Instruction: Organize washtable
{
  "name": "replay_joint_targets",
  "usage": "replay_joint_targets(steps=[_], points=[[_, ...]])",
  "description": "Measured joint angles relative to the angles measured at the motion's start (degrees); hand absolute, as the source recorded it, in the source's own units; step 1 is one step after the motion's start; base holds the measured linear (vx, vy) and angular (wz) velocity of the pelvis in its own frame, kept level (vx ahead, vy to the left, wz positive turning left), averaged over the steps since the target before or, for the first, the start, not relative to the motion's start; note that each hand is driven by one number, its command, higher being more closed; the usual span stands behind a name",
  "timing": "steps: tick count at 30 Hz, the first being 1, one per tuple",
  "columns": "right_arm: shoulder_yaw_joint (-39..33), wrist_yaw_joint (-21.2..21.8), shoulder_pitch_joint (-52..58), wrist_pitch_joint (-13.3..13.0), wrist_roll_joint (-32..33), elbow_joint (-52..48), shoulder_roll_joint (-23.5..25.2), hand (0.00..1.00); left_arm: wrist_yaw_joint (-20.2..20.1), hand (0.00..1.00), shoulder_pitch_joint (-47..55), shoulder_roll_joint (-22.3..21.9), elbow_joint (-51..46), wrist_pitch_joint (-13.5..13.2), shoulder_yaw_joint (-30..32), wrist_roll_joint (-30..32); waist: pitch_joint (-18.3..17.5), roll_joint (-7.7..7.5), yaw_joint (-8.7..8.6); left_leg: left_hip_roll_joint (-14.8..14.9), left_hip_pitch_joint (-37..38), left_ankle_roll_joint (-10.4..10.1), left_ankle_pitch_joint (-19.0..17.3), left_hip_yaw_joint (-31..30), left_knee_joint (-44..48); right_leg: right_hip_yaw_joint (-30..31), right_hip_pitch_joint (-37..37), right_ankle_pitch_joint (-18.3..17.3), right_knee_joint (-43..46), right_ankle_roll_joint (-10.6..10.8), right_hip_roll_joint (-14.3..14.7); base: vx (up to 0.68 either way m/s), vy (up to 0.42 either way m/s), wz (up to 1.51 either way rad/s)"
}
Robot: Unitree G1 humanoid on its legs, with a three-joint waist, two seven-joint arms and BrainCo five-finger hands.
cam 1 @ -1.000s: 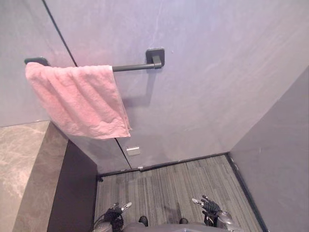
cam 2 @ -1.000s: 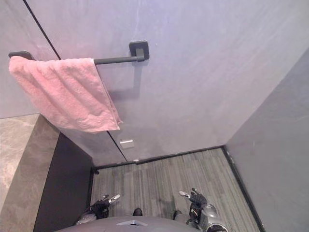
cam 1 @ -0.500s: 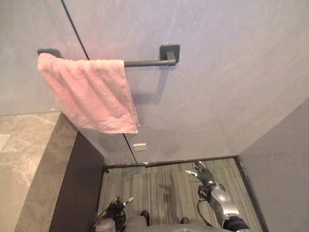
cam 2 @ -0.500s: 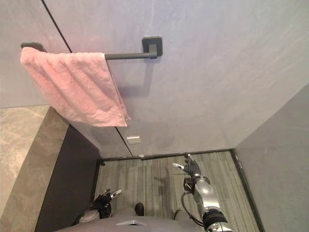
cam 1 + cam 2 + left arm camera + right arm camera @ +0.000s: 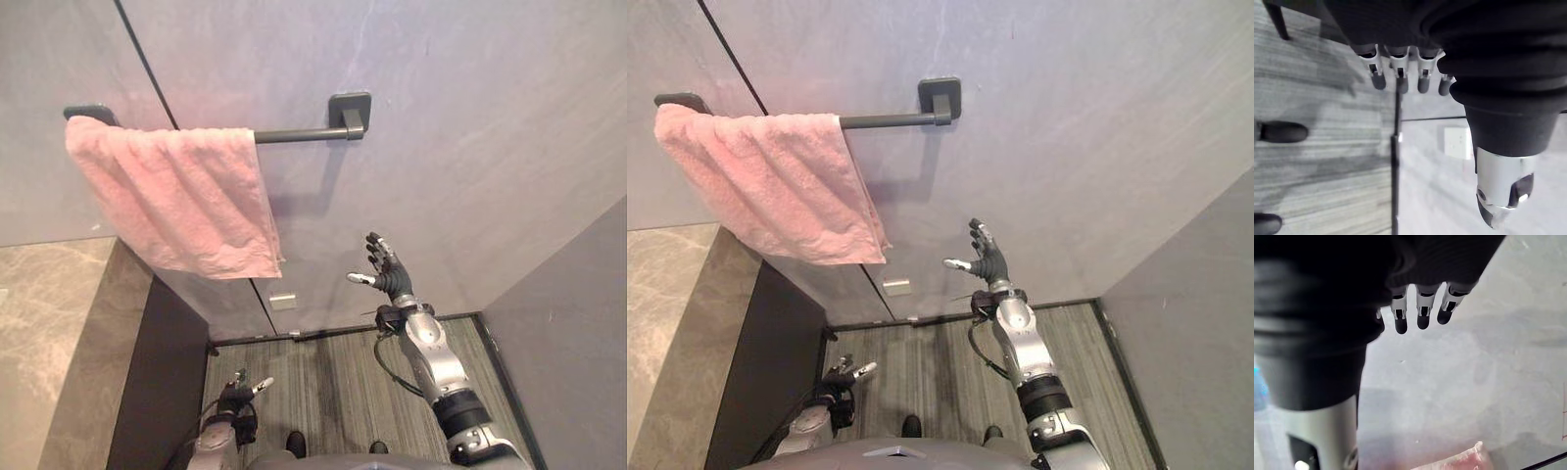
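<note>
Towel [image 5: 176, 201], pink and creased, is your target: in the left eye view it hangs draped over the left stretch of the dark wall bar [image 5: 304, 133]. Its long axis runs along the bar, the bar's right end is bare, and its hem hangs by the back right corner of the marble worktop [image 5: 49, 333]. Your right hand [image 5: 385, 274] is held up in the air below the bar's right end, spread and empty, and the towel lies up and to the left of it, near but apart. Your left hand [image 5: 238, 397] hangs low over the striped floor [image 5: 323, 382], well apart from the cloth, so the right is the nearer. The right eye view shows bare wall between that right hand and the towel's lower right corner. In the left wrist view the left hand's fingers [image 5: 1400, 81] hang loose, holding nothing, with a white wall plate [image 5: 1457, 142] past them. In the right wrist view the right fingers are straight, off the grey wall [image 5: 1474, 382], and a pink corner of the towel shows beyond them, untouched. To take it, I judge you must reach up and leftward.
</note>
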Motion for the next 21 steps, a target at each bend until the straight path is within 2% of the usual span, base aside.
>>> replay_joint_targets(steps=[9, 11, 15, 17, 21], points=[[4.8, -0.1, -10.4, 0.0, 3.5, 0.7, -1.9, 0.00, 0.0, 0.00, 1.8, -0.3, 2.8, 0.6, 0.1, 0.0, 0.2, -0.30, 1.93, 0.0, -2.6, 0.9, 2.6, -2.2, -2.2, -1.9, -0.6, 3.0, -4.0, 0.0, 0.4, -0.05, 0.004, 0.13], [4.8, -0.6, -13.6, 0.0, 4.5, 1.2, -2.1, 0.00, 0.2, 0.00, 1.7, -0.4, 2.7, 0.6, 0.1, 0.0, 0.4, -0.60, 3.11, 0.0, -3.0, 0.8, 3.1, -3.0, -2.2, -2.3, -0.6, 3.0, -4.1, 0.0, 0.4, -0.03, -0.012, 0.16], [4.3, -2.2, -22.6, 0.1, 4.5, 6.1, -2.6, 0.00, 0.7, 0.00, 1.4, -0.6, 2.2, 0.5, 0.0, -0.1, 1.1, -1.30, 3.70, 0.1, -4.1, 0.8, 3.8, -4.3, -2.4, -3.6, -0.7, 3.5, -4.7, -0.2, 0.6, -0.03, -0.013, 0.19], [2.8, -3.1, -28.2, 0.1, 4.5, 8.1, -4.3, 0.00, 0.9, 0.00, 0.9, -0.7, 1.6, 0.4, 0.0, -0.3, 1.6, -1.86, 4.59, 0.2, -5.5, 0.6, 4.3, -4.9, -2.3, -3.9, -1.5, 4.4, -5.6, -0.6, 0.8, -0.03, -0.014, 0.10], [1.2, -5.6, -33.7, 0.1, 4.5, 8.1, -4.9, 0.00, 1.5, 0.00, 1.1, -0.8, 0.3, 0.4, 0.0, -2.5, 2.6, -2.13, 5.10, 0.5, -6.4, 0.5, 4.7, -5.7, -2.3, -4.6, -2.0, 4.8, -5.7, -0.8, 1.2, -0.03, -0.017, 0.09]])
